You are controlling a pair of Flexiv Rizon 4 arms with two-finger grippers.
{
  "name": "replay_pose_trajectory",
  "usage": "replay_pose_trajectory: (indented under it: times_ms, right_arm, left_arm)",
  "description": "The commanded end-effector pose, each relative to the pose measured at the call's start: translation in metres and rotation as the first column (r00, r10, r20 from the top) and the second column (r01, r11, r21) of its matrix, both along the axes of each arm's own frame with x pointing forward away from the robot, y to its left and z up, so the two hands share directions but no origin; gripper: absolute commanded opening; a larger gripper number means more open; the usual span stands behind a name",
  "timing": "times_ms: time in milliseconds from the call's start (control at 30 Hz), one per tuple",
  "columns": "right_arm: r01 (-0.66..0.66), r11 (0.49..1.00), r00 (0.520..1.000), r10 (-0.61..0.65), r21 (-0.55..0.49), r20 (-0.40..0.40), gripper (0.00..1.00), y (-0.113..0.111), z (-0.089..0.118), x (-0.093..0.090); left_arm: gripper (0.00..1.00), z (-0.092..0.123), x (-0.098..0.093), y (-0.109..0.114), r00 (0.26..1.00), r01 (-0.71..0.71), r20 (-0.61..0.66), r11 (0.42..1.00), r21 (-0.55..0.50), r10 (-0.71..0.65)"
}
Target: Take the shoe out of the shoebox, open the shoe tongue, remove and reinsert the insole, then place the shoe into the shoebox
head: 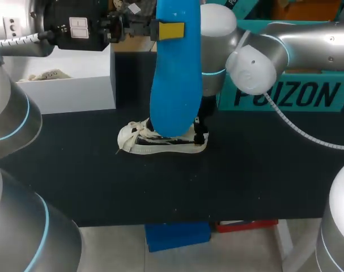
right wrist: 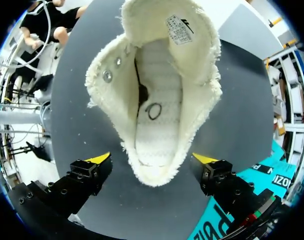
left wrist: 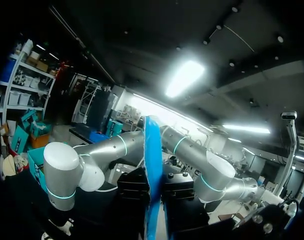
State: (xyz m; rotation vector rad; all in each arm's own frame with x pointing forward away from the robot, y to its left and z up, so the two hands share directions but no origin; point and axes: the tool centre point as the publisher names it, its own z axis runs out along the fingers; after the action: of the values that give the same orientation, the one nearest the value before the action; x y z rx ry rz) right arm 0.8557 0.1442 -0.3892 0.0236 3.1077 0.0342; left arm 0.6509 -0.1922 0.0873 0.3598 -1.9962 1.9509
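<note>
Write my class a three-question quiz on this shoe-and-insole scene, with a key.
1. Which jaws hold the blue insole? A left jaws, B right jaws, C neither.
2. True or false: the insole lies inside the shoe.
3. Fill in: the right jaws stand ____ at the shoe on the table.
Key: 1 A; 2 false; 3 open.

insole [head: 174,73]: bright blue | shoe [head: 160,141]: cream, black marks on side, black ring inside | table [head: 245,175]: black | shoebox [head: 75,90]: white | second box [head: 285,96]: teal, dark lettering | right gripper [right wrist: 152,161]: black, fingertips [right wrist: 100,158] yellow
</note>
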Motion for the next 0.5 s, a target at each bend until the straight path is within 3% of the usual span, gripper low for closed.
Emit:
replay_pose_trajectory:
  times_ms: [33, 333, 500]
  right_arm:
    - [-0.001, 1.000, 1.000, 0.000, -0.025, -0.008, 1.00, 0.0051, -0.0017, 0.0044]
    - [0.000, 1.000, 1.000, 0.000, -0.025, -0.005, 1.00, 0.0049, -0.0009, 0.0054]
    - [0.001, 1.000, 1.000, -0.001, 0.029, 0.009, 1.00, 0.0018, 0.0016, 0.0029]
  left_arm:
    - [0.00, 0.0009, 0.0001, -0.0012, 1.000, -0.001, -0.002, 1.000, 0.005, 0.001]
    - [0.00, 0.0009, 0.0001, -0.0012, 1.000, -0.001, -0.002, 1.000, 0.005, 0.001]
    - [0.00, 0.0009, 0.0001, -0.0012, 1.000, -0.001, -0.002, 1.000, 0.005, 0.001]
